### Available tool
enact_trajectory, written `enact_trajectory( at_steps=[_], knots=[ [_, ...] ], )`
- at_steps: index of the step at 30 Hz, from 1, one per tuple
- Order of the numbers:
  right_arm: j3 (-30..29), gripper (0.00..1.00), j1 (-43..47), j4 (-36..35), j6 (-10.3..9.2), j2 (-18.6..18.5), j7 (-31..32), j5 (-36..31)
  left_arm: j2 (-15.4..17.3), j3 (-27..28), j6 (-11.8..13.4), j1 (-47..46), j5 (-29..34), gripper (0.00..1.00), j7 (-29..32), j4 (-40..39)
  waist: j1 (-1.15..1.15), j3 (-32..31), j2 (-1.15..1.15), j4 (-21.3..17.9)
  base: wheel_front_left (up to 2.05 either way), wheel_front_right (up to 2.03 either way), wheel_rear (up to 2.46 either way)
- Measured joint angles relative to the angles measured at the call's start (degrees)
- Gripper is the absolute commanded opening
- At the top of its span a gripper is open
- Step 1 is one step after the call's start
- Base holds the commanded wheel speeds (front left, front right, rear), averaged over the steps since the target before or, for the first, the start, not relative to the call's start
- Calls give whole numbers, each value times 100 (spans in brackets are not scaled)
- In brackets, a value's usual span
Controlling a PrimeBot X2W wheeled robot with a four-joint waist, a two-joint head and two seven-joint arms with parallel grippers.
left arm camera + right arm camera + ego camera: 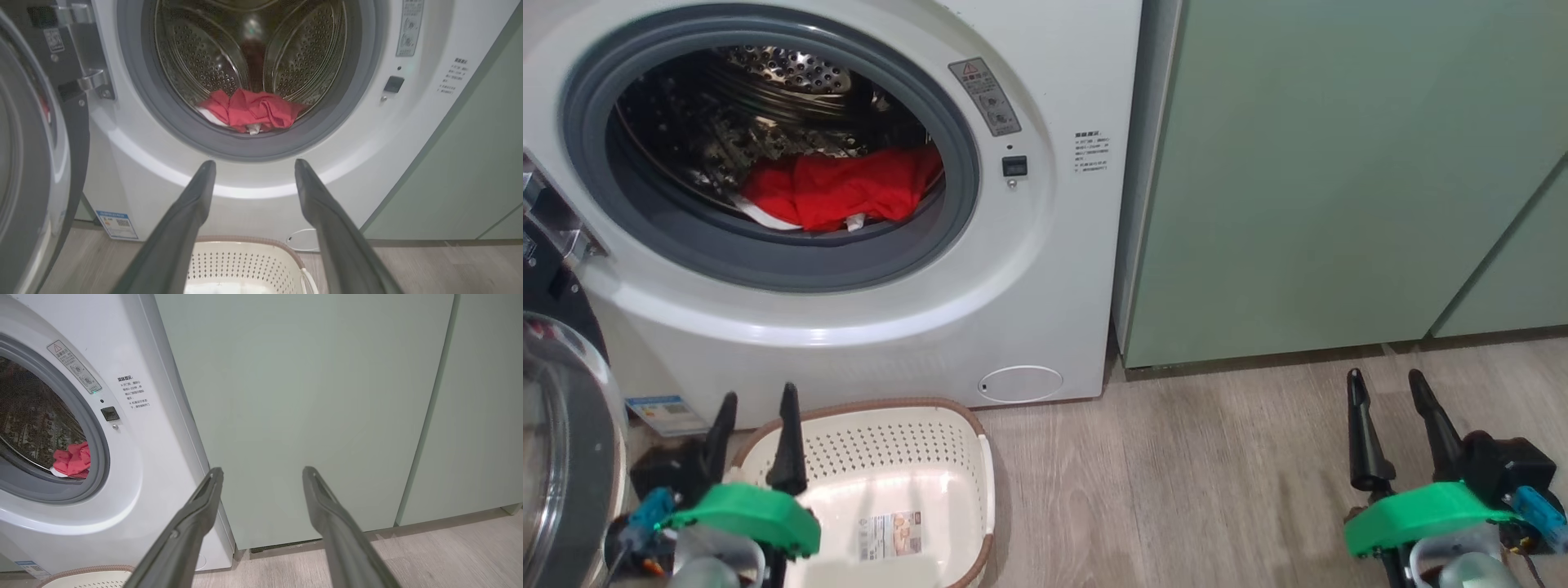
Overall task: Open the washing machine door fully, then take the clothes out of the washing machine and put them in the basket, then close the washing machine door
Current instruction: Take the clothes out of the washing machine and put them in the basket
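- The washing machine door stands swung out at the far left, so the opening step looks done. The frame edge cuts it off, so I cannot tell whether it is fully open.
- The left hand hovers over the far-left corner of the basket, its fingers spread wide and holding nothing. In the left wrist view it points at the drum mouth.
- The basket sits on the floor just in front of the washing machine. Only a printed label, too small to read, lies inside, and the left hand hides part of its left edge.
- The clothes lie bunched low at the front of the drum, red with white trim, against the grey gasket. Taking them out, dropping them in the basket and closing the door are all left to do. How much fabric reaches deeper in is hard to judge.
- The right hand hangs over bare floor before the pale green cabinets, well apart from the machine, with its fingers wide and empty.
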Motion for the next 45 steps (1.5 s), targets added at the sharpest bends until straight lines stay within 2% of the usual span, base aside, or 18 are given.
enact_trajectory(
  at_steps=[6,12,16,18,21,27,33,38,45],
  knots=[
    [15,100,1,3,0,0,0,0,13,-124,0,-118,57,100,0,584,0,36,0,-36,0,0,0],
    [90,100,-20,16,0,0,0,0,196,-445,0,-956,14,100,247,1425,0,216,0,-142,0,0,0],
    [135,100,-140,13,0,1,0,0,387,-760,-1,-1703,-472,100,1000,1855,0,450,0,-248,0,0,0],
    [177,100,-327,8,0,4,0,0,702,-861,-1,-2280,-710,100,1571,2135,0,687,0,-340,0,0,0],
    [192,100,-466,-5,0,18,0,0,978,-939,0,-2848,-845,100,2008,2364,0,944,0,-443,0,0,0],
    [223,100,-721,-71,0,47,0,0,1192,-1013,0,-4019,-960,100,2583,2753,0,1516,0,-640,0,0,0],
    [298,100,-1111,-171,0,66,0,5,1407,-1061,114,-5047,-899,100,2777,2987,0,2102,0,-828,0,0,0],
    [388,100,-1343,-259,1,74,0,52,1489,-1112,164,-5600,-857,100,2888,3201,0,2543,0,-980,0,0,0],
    [423,100,-1651,-393,1,78,0,102,1809,-1156,236,-6407,-746,100,2899,3505,0,3096,0,-1169,0,0,0]
  ],
)
